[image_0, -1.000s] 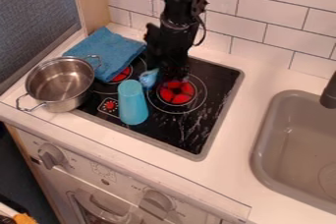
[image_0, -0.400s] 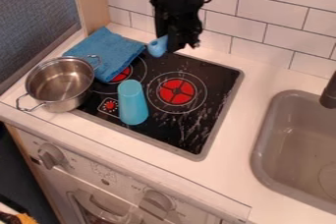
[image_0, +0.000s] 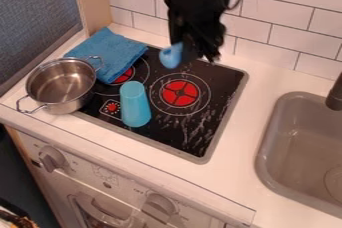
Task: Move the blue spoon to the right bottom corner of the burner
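Note:
The black gripper (image_0: 198,56) hangs above the back edge of the stove, behind the right red ring. It is shut on the blue spoon (image_0: 171,56), whose rounded bowl sticks out on the gripper's left side, raised off the surface; the rest of the spoon is hidden by the gripper. Below them lies the black burner plate (image_0: 212,117), with its right bottom corner near the front edge of the counter.
A light blue cup (image_0: 135,104) stands on the stove's front left part. To its left is a steel pot (image_0: 61,86), with a folded blue cloth (image_0: 107,52) behind. A grey sink (image_0: 304,152) lies at the right.
The gripper has risen off the cooktop with the blue spoon, toward the back. Since the middle frame both have shifted right and slightly down in the view.

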Robot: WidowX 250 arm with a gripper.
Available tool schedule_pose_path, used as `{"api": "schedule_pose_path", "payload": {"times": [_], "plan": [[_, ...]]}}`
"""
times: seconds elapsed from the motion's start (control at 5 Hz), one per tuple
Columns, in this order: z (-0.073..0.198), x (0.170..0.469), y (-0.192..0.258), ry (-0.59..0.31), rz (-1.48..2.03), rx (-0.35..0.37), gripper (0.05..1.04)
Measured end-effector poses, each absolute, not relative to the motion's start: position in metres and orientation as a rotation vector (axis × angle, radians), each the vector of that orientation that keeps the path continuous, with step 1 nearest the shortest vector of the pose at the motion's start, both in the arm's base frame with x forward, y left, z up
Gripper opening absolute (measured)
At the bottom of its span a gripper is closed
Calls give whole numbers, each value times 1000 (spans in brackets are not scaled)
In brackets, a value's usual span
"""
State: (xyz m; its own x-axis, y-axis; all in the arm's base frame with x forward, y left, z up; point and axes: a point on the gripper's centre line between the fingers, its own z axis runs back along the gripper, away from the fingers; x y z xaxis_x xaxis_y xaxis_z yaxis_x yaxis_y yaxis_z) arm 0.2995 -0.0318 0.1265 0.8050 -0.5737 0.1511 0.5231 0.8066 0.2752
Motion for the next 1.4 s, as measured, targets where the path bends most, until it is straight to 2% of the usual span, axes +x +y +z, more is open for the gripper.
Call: {"api": "schedule_pose_path", "payload": {"times": [0.4,0.6,0.8,1.0,1.2,1.4], "plan": [[99,259,-64,-172,-652,250,331],[71,251,-66,-123,-665,252,331],[41,252,-62,-92,-682,232,331],[17,254,-58,-48,-696,252,331],[10,259,-56,-24,-709,274,331],[10,259,-62,-27,-706,276,397]]}}
